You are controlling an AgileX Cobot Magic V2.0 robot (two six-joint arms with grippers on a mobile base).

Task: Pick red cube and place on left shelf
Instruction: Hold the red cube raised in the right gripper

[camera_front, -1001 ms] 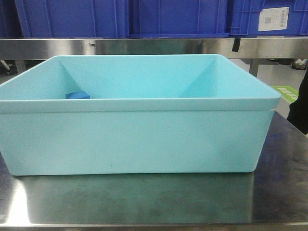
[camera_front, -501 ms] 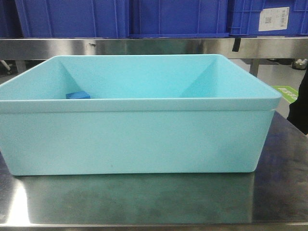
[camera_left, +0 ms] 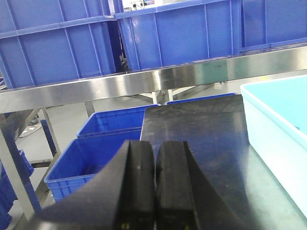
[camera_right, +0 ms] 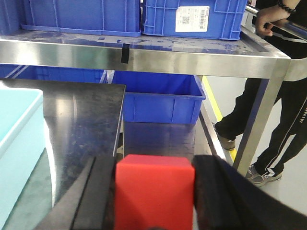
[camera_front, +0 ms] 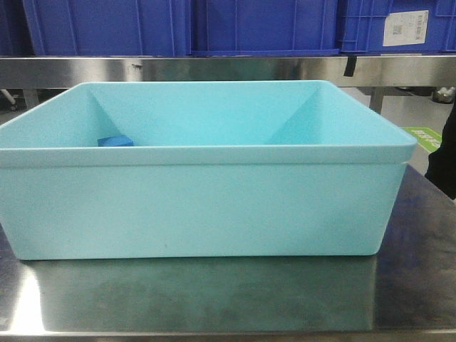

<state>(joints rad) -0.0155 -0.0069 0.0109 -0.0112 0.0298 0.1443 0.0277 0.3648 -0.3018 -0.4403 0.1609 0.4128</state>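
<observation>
The right end effector is clamped on the red cube, held above the surface and facing the shelf, seemingly ready for carrying across, while the left end effector is closed and empty

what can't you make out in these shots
- Front view: the near wall of the tub hides its floor and most of a blue block.
- Right wrist view: the bottom edge cuts off the lower part of the red cube. The print on the crate label is too small to read.
- Left wrist view: the top edge cuts off the blue crates on the left shelf.
</observation>
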